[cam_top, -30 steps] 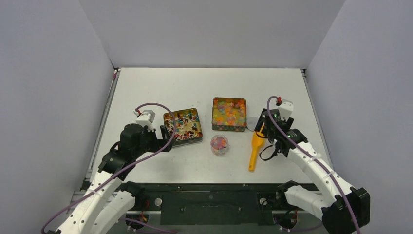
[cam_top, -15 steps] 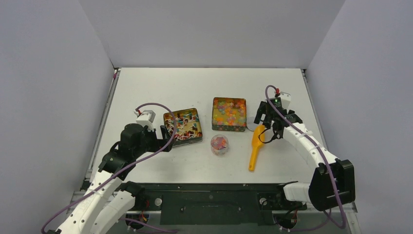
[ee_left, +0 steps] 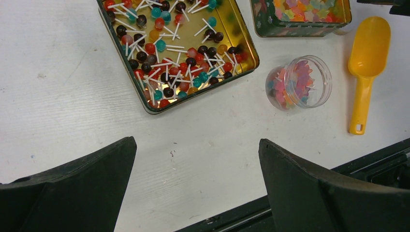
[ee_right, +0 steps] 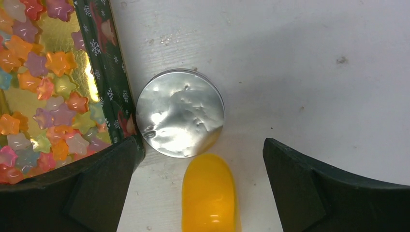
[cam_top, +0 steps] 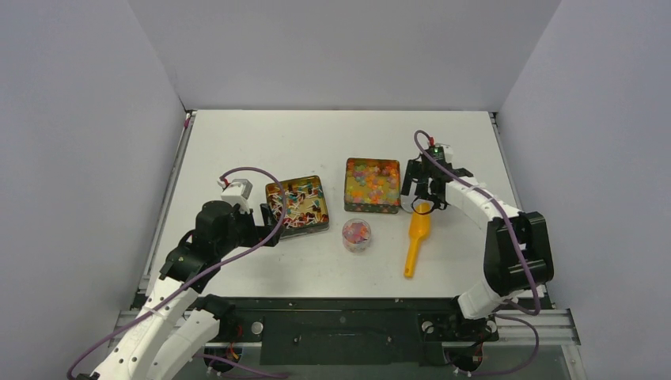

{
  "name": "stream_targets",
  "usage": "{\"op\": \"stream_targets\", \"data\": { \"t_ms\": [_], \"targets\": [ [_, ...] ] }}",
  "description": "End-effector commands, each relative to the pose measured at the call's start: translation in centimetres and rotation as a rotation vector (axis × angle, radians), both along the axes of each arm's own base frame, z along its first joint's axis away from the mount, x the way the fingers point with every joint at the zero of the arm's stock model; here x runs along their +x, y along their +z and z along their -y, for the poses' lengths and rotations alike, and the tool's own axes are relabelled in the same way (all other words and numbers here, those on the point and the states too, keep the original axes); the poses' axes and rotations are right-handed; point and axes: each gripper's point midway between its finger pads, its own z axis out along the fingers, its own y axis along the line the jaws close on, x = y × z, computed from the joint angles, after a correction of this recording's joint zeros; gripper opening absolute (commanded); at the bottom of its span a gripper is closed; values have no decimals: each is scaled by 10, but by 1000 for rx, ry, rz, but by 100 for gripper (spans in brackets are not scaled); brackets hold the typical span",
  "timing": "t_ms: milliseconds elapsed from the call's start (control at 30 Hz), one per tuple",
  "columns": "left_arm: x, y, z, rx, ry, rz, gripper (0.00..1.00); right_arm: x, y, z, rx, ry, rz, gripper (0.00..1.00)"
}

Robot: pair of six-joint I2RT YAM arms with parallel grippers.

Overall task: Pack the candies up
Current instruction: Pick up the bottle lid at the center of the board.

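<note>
The candies lie in two tins. The left tin (cam_top: 297, 205) holds small red, blue and dark pieces on white sticks (ee_left: 174, 48). The right tin (cam_top: 372, 184) holds star-shaped orange, pink and green sweets (ee_right: 43, 82). A clear round jar (cam_top: 357, 234) partly filled with star sweets stands in front of the tins, open (ee_left: 299, 82). The orange scoop (cam_top: 415, 237) lies empty to its right. My right gripper (ee_right: 200, 140) is open above the scoop's bowl (ee_right: 210, 193) and a silver round lid (ee_right: 180, 113). My left gripper (ee_left: 197, 141) is open and empty, in front of the left tin.
The black base rail (cam_top: 340, 317) runs along the near table edge. Grey walls close in the table on three sides. The right tin's patterned green wall (ee_right: 113, 92) is close to my right gripper's left finger.
My right gripper has moved away from me and a little left, from over the scoop towards the lid beside the right tin. The left arm has not moved.
</note>
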Motion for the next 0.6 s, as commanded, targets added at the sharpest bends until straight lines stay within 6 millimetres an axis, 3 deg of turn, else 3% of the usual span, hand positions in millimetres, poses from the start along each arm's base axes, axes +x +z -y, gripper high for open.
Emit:
{"op": "stream_targets", "data": {
  "t_ms": [0,233,567],
  "targets": [
    [8,16,2,-16,2,68,96,26,4,-11,36,44,35,100],
    [9,16,2,-14,5,67,96,32,-14,-24,62,87,-14,100],
    [9,17,1,-14,11,70,96,33,-22,-49,29,171,-44,100]
  ]
}}
